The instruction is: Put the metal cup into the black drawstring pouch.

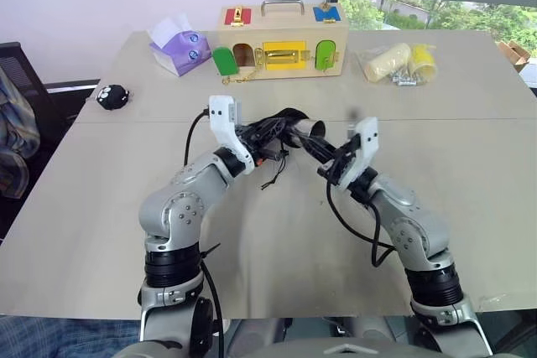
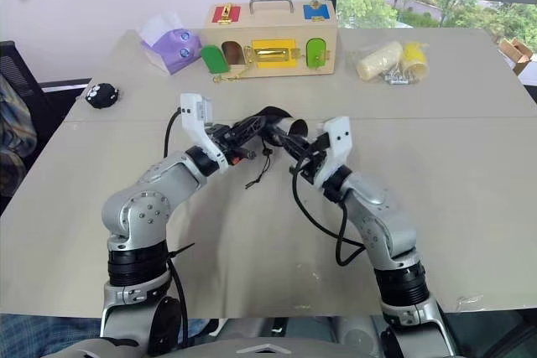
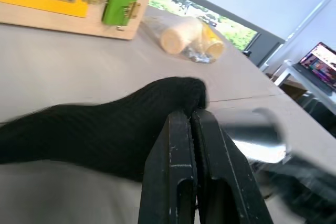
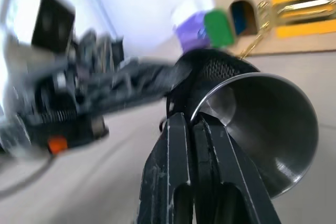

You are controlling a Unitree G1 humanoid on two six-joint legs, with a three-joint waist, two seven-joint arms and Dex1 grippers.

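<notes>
Metal cup (image 4: pixel 262 129): rim pinched by right jaws, base inside black drawstring pouch (image 3: pixel 105 129) | left jaws clamp pouch

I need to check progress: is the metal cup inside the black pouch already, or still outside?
Partly in. The metal cup, pinched at its rim by the right gripper, lies tilted with its mouth exposed, its base inside the black drawstring pouch.

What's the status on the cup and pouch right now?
Left end effector shut on the black drawstring pouch. Right end effector shut on the metal cup rim, cup at the pouch mouth, only its base inside. Nothing between them.
</notes>
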